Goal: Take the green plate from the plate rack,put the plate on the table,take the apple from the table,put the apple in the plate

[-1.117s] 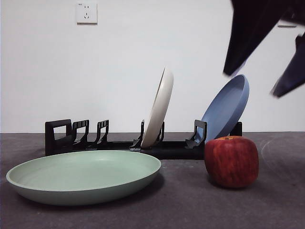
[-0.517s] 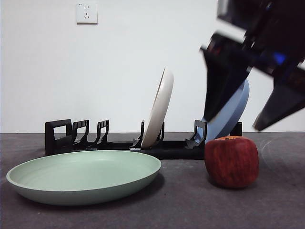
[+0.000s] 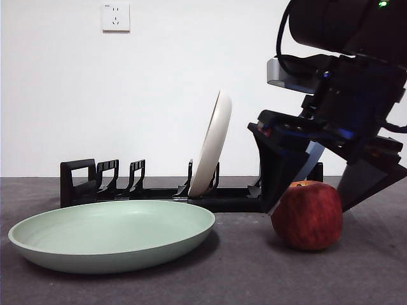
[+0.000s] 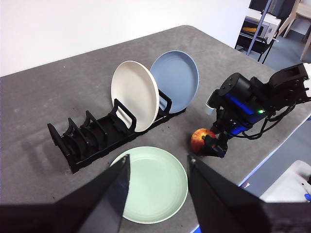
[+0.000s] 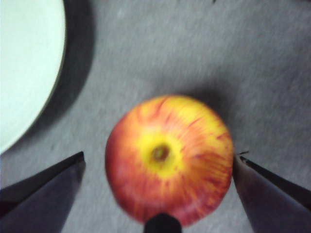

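Over the apple (image 3: 308, 215) the right gripper (image 3: 318, 190) has been brought down within the last second, from high at the upper corner of the front view to a position where its two black jaws are spread wide and straddle the fruit, one on each side, with contact seen only on the right in the right wrist view; the apple itself appears to have been left where it stood on the table (image 3: 241, 273), just beside the green plate (image 3: 114, 235). From this it is judged that the first half of the task is done, since the green plate is already lying flat on the table in front of the plate rack (image 3: 159, 187), and that the grasp of the apple is about to be made but not yet closed. The left gripper (image 4: 158, 194) is held high and well apart from the work, its jaws spread and empty. Counted: one apple, one rack, three plates, of which one green on the table, one cream plate (image 3: 213, 143) and one blue plate (image 4: 177, 77) leaning in the rack; two grippers; one wall socket (image 3: 115, 17)
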